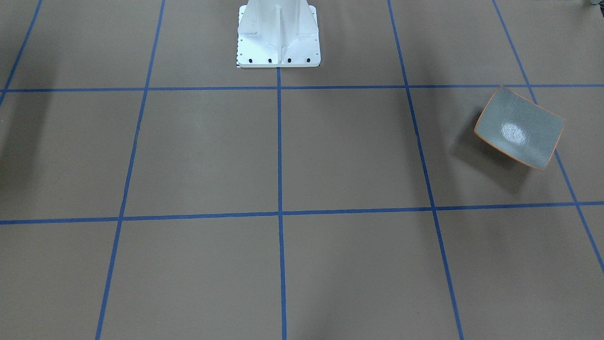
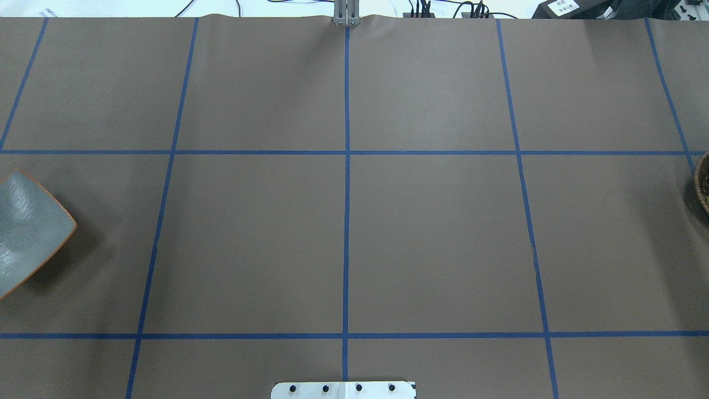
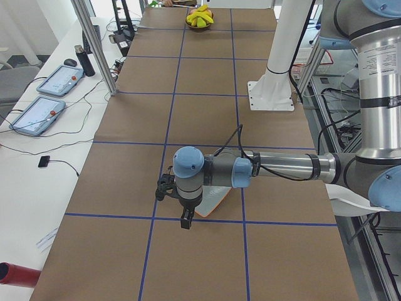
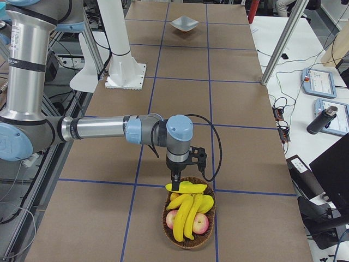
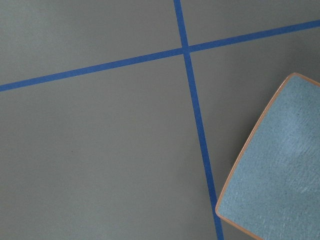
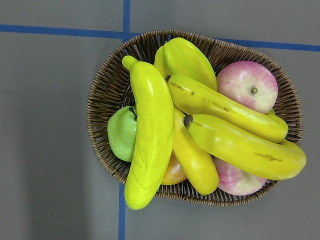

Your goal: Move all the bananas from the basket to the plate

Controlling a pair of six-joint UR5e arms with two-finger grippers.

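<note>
The brown surface [image 2: 432, 238] is marked into large squares by blue tape [image 2: 347, 221], and the robot's white pedestal [image 1: 278, 33] stands at the middle of its near edge.

The left arm [image 3: 282, 166] reaches out level over the surface's left end. The right arm [image 4: 98, 128] does the same over the right end.

The wicker basket [image 6: 100, 100] sits at the far right end, and only a sliver of its rim shows in the overhead view. The plate [image 1: 519, 127], speckled grey inside with a thin orange rim, rests at the far left end. It lies skewed to the tape grid and is well apart from the basket.

The bananas [image 6: 150, 130], at least four of them, lie heaped in the basket. They are bright yellow with dark tips. The longest runs down the heap's left side in the right wrist view, and its lower end passes over the rim.

Under the bananas are pink-red apples [image 6: 247, 85] and a green fruit [image 6: 121, 140], whose kind I cannot tell.

The right hand [image 4: 175, 177] points straight down above the basket's rim on the side toward the pedestal, just over the topmost banana. Whether it touches the banana I cannot tell, but its fingers stand wide open.

The left hand [image 3: 186, 219] points down just beside the plate, whose edge shows behind the wrist. I cannot tell how wide it stands.
</note>
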